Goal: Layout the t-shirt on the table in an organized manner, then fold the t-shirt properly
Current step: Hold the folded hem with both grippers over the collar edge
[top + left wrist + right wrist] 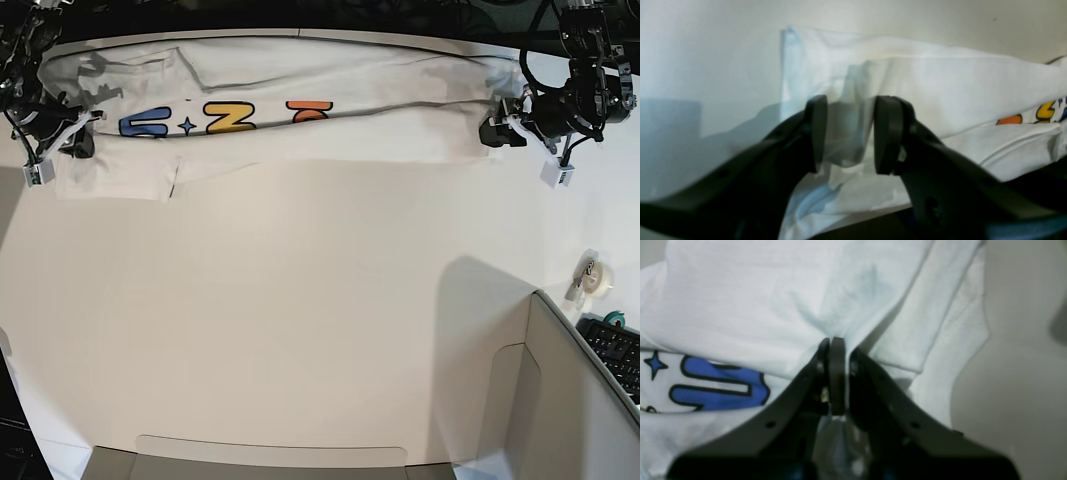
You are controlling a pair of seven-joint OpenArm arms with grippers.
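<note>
Nearest the viewer, the grey panel [560, 390] and a keyboard [612, 350] sit at the right corner, a tape roll [597, 279] just beyond them; the wide middle of the table [300, 320] is bare. At the far edge the t-shirt [300, 120] lies as a long, narrow band, both long sides apparently folded in so only a strip of the print shows. The right gripper [835, 343] is clenched on a pinch of cloth at one end, fabric puckering into the jaws. The left gripper [846, 133] straddles the opposite end, jaws parted around a raised fold, not yet closed. Judgement: a hold at each end would keep the band taut and straight for the next crosswise fold.
</note>
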